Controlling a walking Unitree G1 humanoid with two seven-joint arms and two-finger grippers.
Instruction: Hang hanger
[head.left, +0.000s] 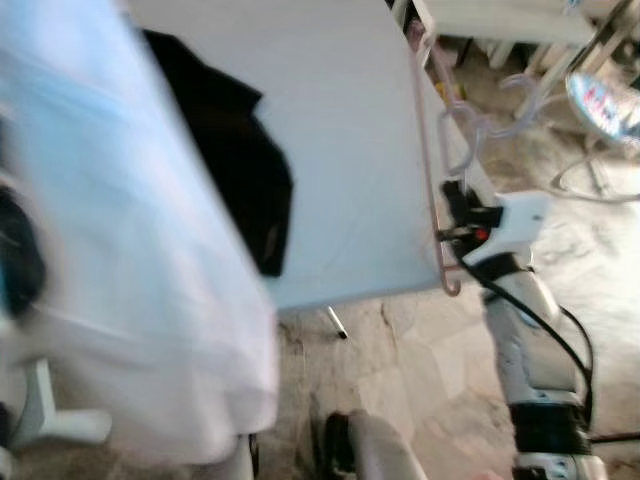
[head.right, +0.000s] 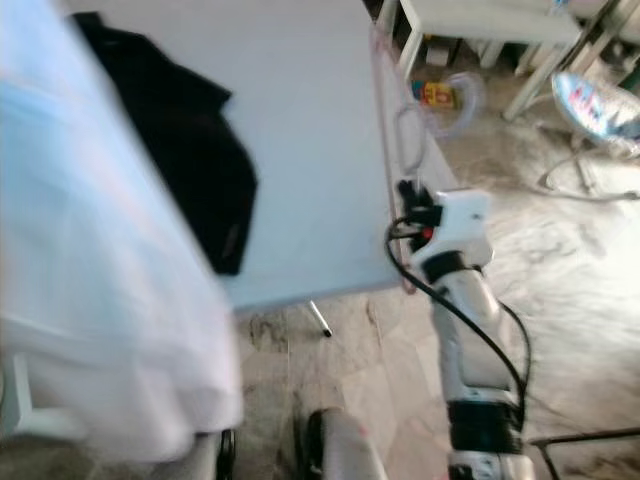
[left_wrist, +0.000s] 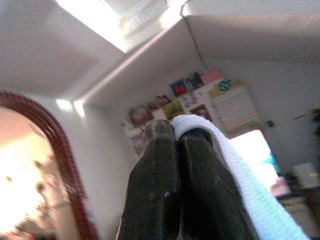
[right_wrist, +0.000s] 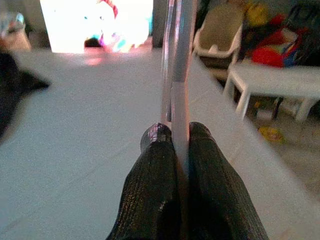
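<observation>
A clear, pink-tinted hanger (head.left: 432, 170) stands along the right edge of the pale table (head.left: 340, 150). My right gripper (head.left: 452, 215) is shut on its bar. In the right wrist view the fingers (right_wrist: 157, 145) pinch the clear bar (right_wrist: 179, 75) above the tabletop. A white and light-blue garment (head.left: 130, 280) hangs blurred at the left, close to the camera. My left gripper (left_wrist: 177, 131) points up toward the ceiling and is shut on a fold of that cloth (left_wrist: 240, 170).
A black garment (head.left: 230, 150) lies on the left part of the table. White plastic furniture (head.left: 500, 20) and a shiny chair (head.left: 605, 105) stand at the back right on the marble floor (head.left: 420, 360). A small yellow object (head.right: 437, 95) lies by the table.
</observation>
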